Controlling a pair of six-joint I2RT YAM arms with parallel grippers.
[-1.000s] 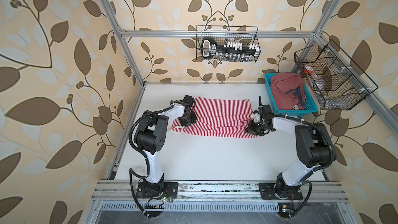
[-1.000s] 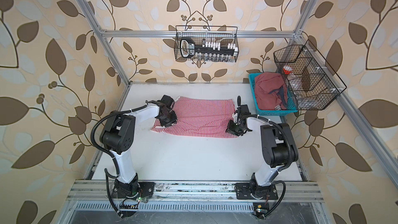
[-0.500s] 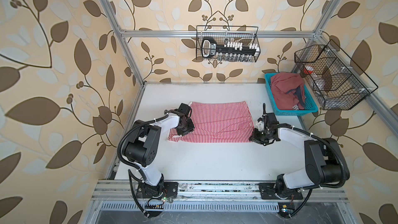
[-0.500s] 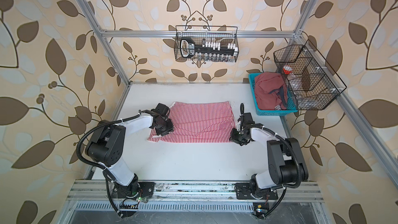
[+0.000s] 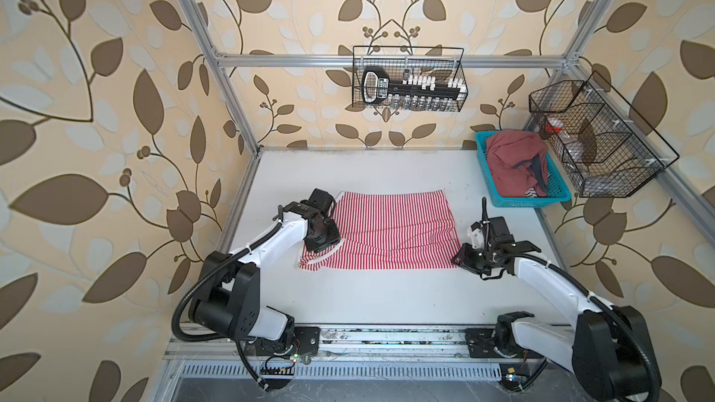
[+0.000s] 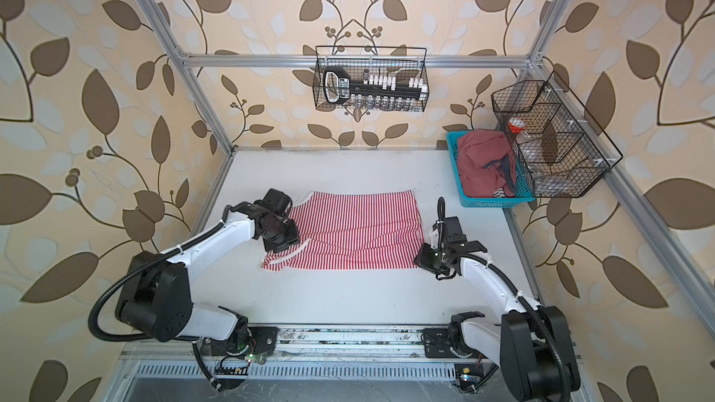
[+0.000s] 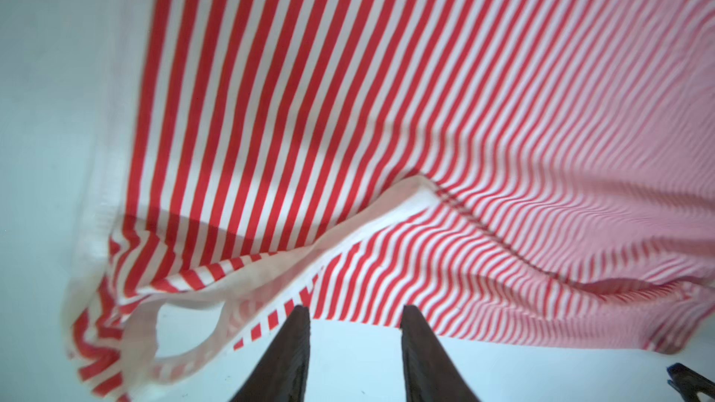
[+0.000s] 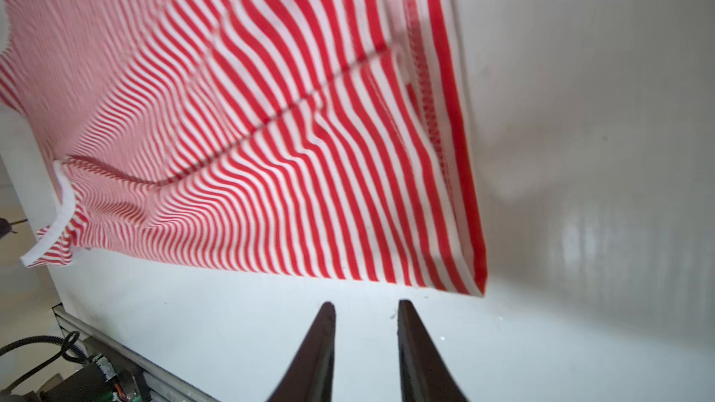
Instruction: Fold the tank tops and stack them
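On inspection, two tank tops. Lying flat at mid-table (image 5: 387,295): the striped tank top (image 5: 390,230), red and white, shoulder strap (image 7: 185,299) rumpled at its left end. Heaped in the single teal basket (image 5: 482,166) at the far right corner: the dusty red tank top (image 5: 510,160), navy trim showing.

Two grippers. Left gripper (image 7: 354,309): jaws apart, empty, tips at the cloth edge beside the strap. Right gripper (image 8: 363,303): jaws apart, empty, over bare table just short of the hem corner.

Two wire baskets on the frame: rear wire basket (image 5: 460,83), side wire basket (image 5: 626,172). Label on the black tool (image 5: 373,85) in the rear one too small to read.
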